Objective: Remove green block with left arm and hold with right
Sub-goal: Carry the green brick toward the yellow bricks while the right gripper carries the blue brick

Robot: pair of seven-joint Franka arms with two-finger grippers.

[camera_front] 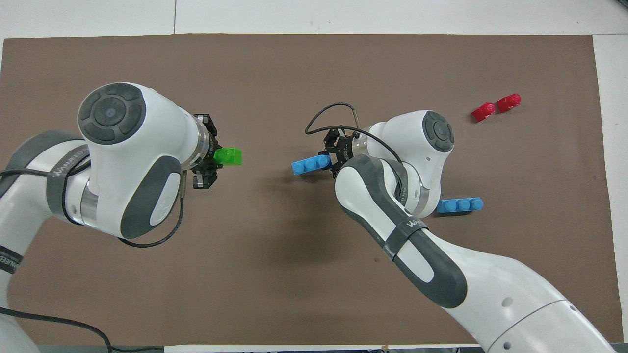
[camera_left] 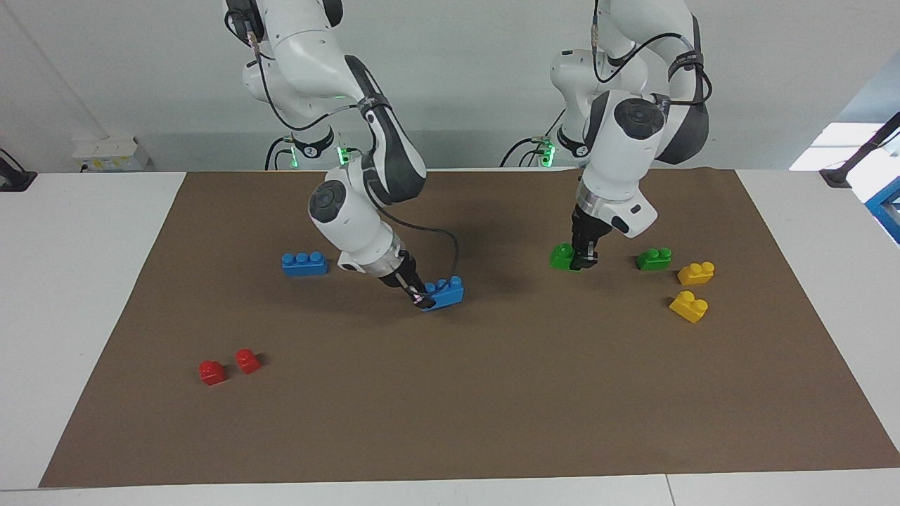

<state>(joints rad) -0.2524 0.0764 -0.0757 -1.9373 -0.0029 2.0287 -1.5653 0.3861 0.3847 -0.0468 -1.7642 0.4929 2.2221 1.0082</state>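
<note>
My left gripper [camera_left: 583, 263] is high over the mat at the left arm's end, shut on one end of a bright green block [camera_left: 563, 256], which sticks out sideways from the fingers toward the table's middle. The overhead view shows the same gripper [camera_front: 212, 165] and green block [camera_front: 229, 157]. A second green block [camera_left: 654, 258] lies on the mat beside them, hidden under the left arm in the overhead view. My right gripper [camera_left: 422, 298], with its looped wire, is shut on one end of a blue three-stud brick [camera_left: 446, 292] near the mat's middle; the gripper [camera_front: 333, 157] and brick [camera_front: 310, 164] also show from overhead.
Two yellow bricks [camera_left: 696, 273] [camera_left: 689, 306] lie near the second green block. Another blue three-stud brick [camera_left: 304, 263] [camera_front: 459, 205] lies at the right arm's end. Two red blocks [camera_left: 211, 372] [camera_left: 247, 360] lie farther from the robots there. A brown mat [camera_left: 450, 422] covers the table.
</note>
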